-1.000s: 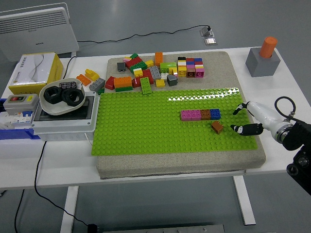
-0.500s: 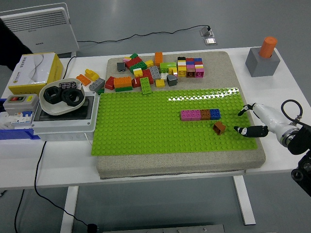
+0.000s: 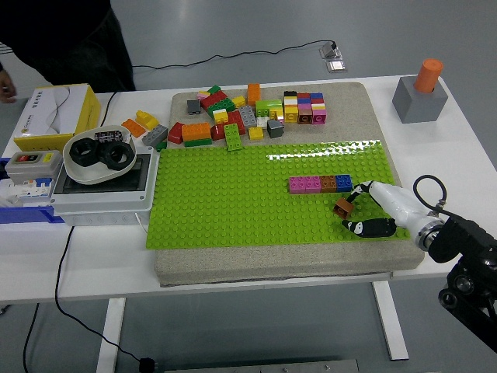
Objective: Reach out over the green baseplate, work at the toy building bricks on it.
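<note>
No legible writing anywhere; print on yellow box (image 3: 56, 115) near table's left edge too small to read. Person (image 3: 66, 35) in dark clothing at far left corner, cut off by frame top, one hand just visible at left edge.

Right hand (image 3: 365, 210) in from lower right, low over green baseplate (image 3: 233, 202) near its right edge. Upper fingers (image 3: 359, 194) touching loose brown brick (image 3: 344, 207), lower fingers (image 3: 365, 228) stretched just below it. Bracketing, not clamped; can't tell whether anything is gripped. Brick tilted, just below the assembled row (image 3: 321, 184) (pink, brown, blue). Left arm out of view.

Baseplate on beige pad (image 3: 373, 116) mid-table. Loose brick pile (image 3: 248, 113) along pad's far edge, off the plate. Glare strip on baseplate's far right studs. Grey block with orange cylinder (image 3: 422, 92) at far right corner. White bowl with black rings (image 3: 99, 154) on a grey box by left edge, switch box (image 3: 31, 165) beside it. Nothing between hand and brick.
</note>
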{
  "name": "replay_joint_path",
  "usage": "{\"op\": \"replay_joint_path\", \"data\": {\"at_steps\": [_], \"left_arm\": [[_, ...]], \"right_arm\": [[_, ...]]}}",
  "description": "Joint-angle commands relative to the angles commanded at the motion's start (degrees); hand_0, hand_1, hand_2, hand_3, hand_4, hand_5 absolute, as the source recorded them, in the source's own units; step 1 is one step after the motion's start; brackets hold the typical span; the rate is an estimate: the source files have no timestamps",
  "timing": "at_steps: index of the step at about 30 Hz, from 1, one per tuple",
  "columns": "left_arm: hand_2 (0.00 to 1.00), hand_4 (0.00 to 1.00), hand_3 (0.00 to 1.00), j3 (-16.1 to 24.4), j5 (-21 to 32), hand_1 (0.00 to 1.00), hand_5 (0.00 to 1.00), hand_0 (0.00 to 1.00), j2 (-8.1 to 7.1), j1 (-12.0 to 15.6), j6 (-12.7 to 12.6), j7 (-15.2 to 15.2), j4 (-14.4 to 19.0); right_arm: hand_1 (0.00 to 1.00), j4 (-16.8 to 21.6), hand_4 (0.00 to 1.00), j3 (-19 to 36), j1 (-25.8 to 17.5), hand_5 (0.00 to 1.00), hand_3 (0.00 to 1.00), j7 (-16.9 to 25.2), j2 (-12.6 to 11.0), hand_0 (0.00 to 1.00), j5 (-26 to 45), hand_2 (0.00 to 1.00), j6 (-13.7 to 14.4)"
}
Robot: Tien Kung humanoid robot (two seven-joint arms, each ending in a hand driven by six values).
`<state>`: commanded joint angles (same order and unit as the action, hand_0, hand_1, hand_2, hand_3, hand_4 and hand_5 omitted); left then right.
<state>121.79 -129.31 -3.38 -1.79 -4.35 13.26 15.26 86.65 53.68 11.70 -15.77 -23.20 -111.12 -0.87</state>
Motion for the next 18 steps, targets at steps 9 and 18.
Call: {"op": "replay_joint_path", "data": {"at_steps": [9, 18], "left_arm": [[0.614, 0.638, 0.444, -0.12, 0.04, 0.707, 0.307, 0.764, -0.01, 0.09, 0.01, 0.01, -0.02], [0.614, 0.637, 0.445, -0.15, -0.09, 0.707, 0.308, 0.764, -0.03, 0.14, 0.05, 0.03, -0.07]], "right_arm": [[0.888, 2.31, 0.774, -0.72, -0.73, 0.367, 0.645, -0.31, -0.79, 0.866, -0.29, 0.881, -0.23], [0.889, 4.73, 0.774, -2.22, -1.05, 0.365, 0.646, -0.36, -1.16, 0.866, -0.47, 0.881, 0.06]]}}
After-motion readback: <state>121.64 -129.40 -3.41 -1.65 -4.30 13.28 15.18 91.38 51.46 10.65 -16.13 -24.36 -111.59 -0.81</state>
